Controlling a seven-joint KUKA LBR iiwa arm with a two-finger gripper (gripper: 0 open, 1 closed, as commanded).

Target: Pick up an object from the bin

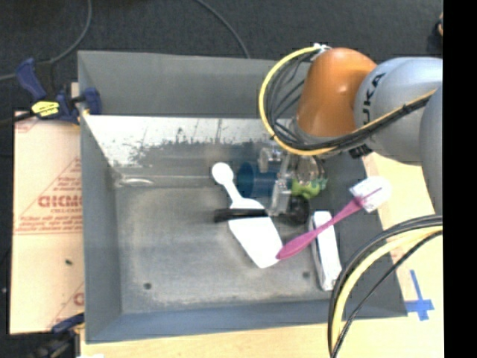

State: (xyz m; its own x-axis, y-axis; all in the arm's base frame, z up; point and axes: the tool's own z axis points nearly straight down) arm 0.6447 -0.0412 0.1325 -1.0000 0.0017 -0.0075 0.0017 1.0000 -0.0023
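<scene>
My gripper [280, 189] hangs low in the right middle of the bin, under the arm's orange cover. Just left of it lies a blue, cup-like object [252, 177]. A white spatula [257, 241] lies below and left of the gripper, its round handle end up by the blue object and its blade toward the front. A thin black piece [237, 215] lies across the spatula's handle. A small green thing [305, 187] and a dark lump [298, 212] sit just right of the gripper.
A pink brush [335, 221] with a white head leans from the spatula blade up over the bin's right slope. A white oblong bar [326, 250] lies under it at the right. The arm covers the bin's back right corner.
</scene>
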